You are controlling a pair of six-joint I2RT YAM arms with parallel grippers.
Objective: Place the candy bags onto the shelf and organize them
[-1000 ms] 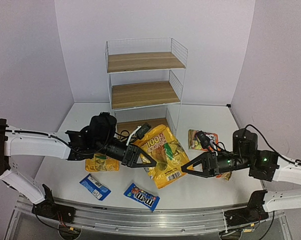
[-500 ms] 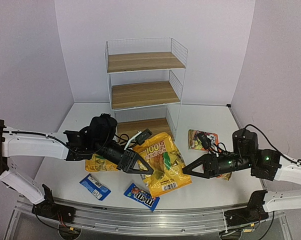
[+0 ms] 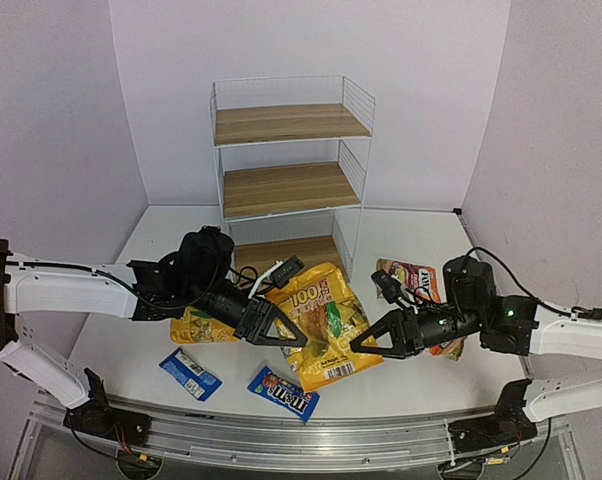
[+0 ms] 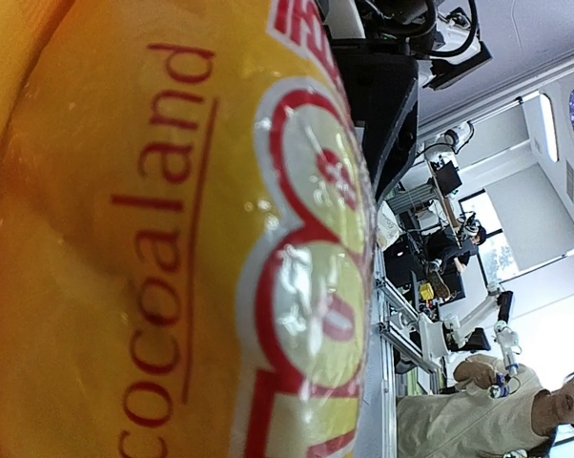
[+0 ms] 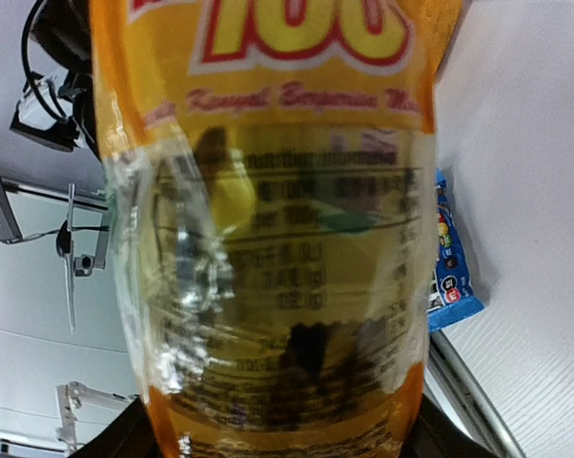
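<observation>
A large yellow-orange candy bag [image 3: 328,318] hangs tilted between my two arms, in front of the shelf [image 3: 291,160]. My left gripper [image 3: 297,342] is shut on its left edge. The bag fills much of the left wrist view [image 4: 173,239] and hides the fingers there. My right gripper [image 3: 360,347] is open at the bag's lower right end. In the right wrist view the bag [image 5: 277,239] sits between the spread black fingers [image 5: 115,441]. The second yellow bag [image 3: 203,328] lies under my left arm. Two blue packets [image 3: 190,373] [image 3: 283,392] lie near the front.
A red-pink bag [image 3: 413,276] lies right of the shelf; another one [image 3: 447,349] peeks from under my right arm. One blue packet also shows in the right wrist view [image 5: 451,272]. The shelf's three boards are bare. A metal rail [image 3: 311,435] runs along the front edge.
My right gripper has moved left, up to the bag's lower right end. My left gripper has turned the bag and tilted it a little to the right.
</observation>
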